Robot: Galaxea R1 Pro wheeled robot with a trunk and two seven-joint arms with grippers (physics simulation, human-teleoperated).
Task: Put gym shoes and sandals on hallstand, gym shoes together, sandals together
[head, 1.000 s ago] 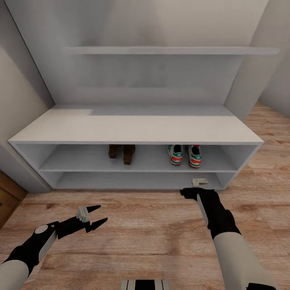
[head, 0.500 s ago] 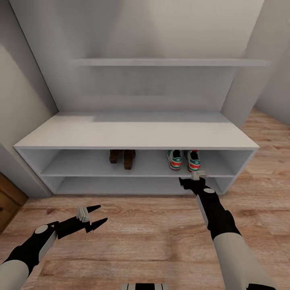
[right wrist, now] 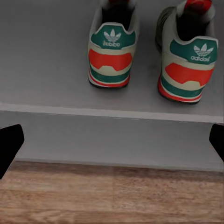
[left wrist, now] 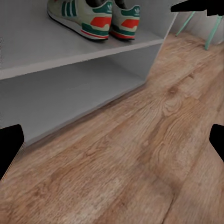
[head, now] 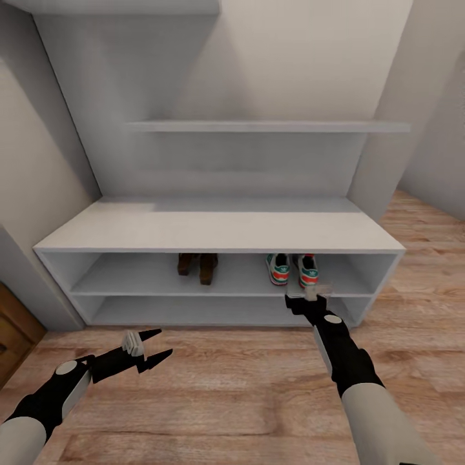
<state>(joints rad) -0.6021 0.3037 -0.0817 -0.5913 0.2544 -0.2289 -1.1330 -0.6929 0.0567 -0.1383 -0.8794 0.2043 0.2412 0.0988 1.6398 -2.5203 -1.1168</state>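
Observation:
The two gym shoes (head: 294, 269) stand side by side, heels outward, at the right of the upper tier of the white hallstand (head: 219, 229). In the right wrist view the gym shoes (right wrist: 149, 51) show green and red heels. The two sandals (head: 197, 265) sit together near the middle of the same tier. My right gripper (head: 309, 296) hovers open and empty just in front of that tier's edge, below the gym shoes. My left gripper (head: 163, 342) hangs open and empty over the corridor floor (head: 232, 387), left of centre. The left wrist view catches the gym shoes (left wrist: 93, 16) from the side.
Two staggered white wall shelves (head: 271, 126) hang above the hallstand's back. A brown wooden piece (head: 11, 326) stands at the far left by the wall. Teal legs of some furniture (left wrist: 208, 32) show past the hallstand's right end. Its lower tier holds nothing.
The head camera has tilted up, so the hallstand sits lower in the picture. My right gripper has risen from the lower tier's level to the upper tier's front edge. The left arm has stayed put.

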